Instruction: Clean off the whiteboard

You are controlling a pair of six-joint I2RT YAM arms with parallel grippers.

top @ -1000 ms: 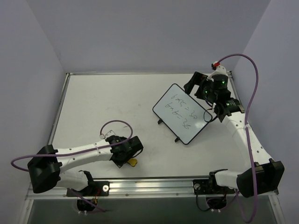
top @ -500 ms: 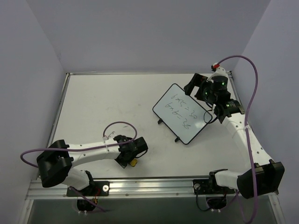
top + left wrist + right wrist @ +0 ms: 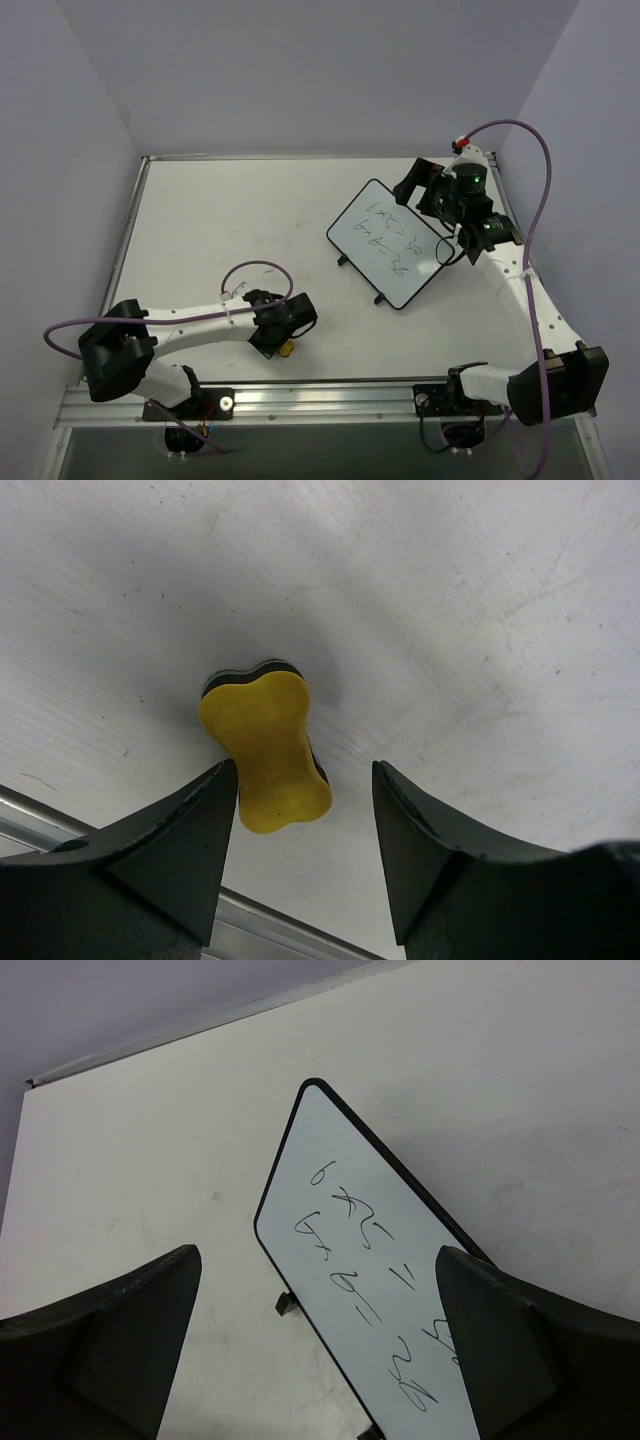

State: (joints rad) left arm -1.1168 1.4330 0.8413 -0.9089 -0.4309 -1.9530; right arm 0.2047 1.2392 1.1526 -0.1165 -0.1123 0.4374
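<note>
The whiteboard [image 3: 390, 243] stands tilted on small black feet at the right of the table, with black handwriting across it. It also shows in the right wrist view [image 3: 370, 1260]. My right gripper [image 3: 428, 205] [image 3: 318, 1255] is open wide and hovers above the board's far right edge without touching it. The yellow bone-shaped sponge [image 3: 287, 350] [image 3: 265, 745] lies flat on the table near the front edge. My left gripper [image 3: 285, 335] [image 3: 304, 770] is open just above it, its fingers astride the sponge's near end, the left finger [image 3: 190, 850] close beside it.
A metal rail [image 3: 320, 395] runs along the table's front edge, below the sponge in the left wrist view [image 3: 270, 930]. Purple cables loop over both arms. Lavender walls close in the table at the left, back and right.
My left gripper has moved slightly right, coming over the yellow sponge. The right arm and the whiteboard have hardly moved.
</note>
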